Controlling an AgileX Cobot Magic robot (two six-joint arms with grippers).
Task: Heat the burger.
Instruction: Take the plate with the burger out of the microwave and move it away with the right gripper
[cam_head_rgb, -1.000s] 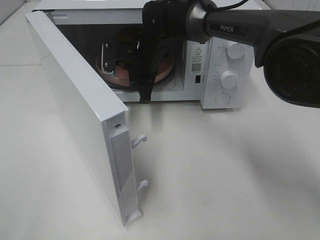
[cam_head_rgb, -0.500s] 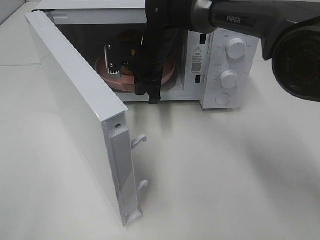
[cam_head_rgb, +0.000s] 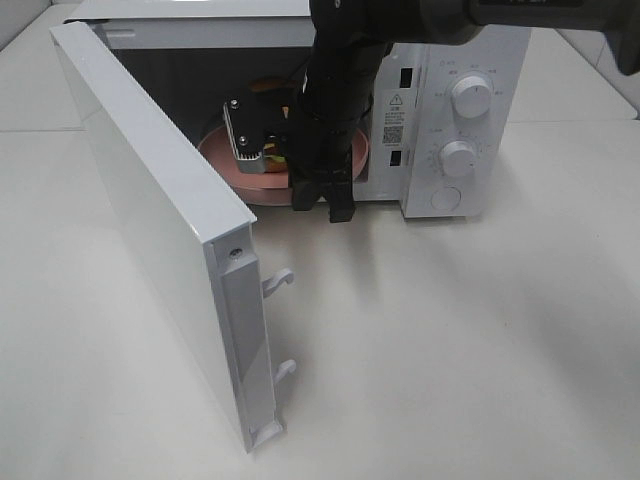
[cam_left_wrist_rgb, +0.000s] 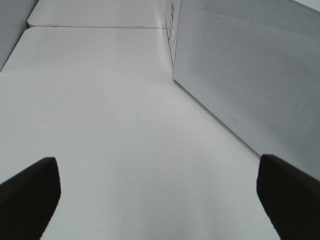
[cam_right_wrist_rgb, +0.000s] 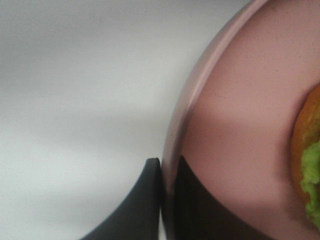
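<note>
Our right gripper (cam_right_wrist_rgb: 167, 200) pinches the pink plate's (cam_right_wrist_rgb: 240, 125) rim; the burger (cam_head_rgb: 268, 152) sits on it in the microwave (cam_head_rgb: 455, 100), at twelve o'clock. Left gripper (cam_left_wrist_rgb: 160, 192) spread wide.

1. The high camera looked down from the front onto the white table (cam_head_rgb: 480, 340), facing the open microwave (cam_head_rgb: 440, 120) at middling range, its door (cam_head_rgb: 150, 220) swung toward the lens.
2. The left wrist camera sat low over the table, looking out between the wide-set tips of the left claw (cam_left_wrist_rgb: 160, 195) along a perforated white panel (cam_left_wrist_rgb: 250, 75), probably the microwave's open door.
3. The right wrist camera was pressed very close to the pink plate (cam_right_wrist_rgb: 240, 115), the right claw (cam_right_wrist_rgb: 167, 200) pinching its rim.
4. The high and right wrist views shared the plate; the left wrist view shared the table.
</note>
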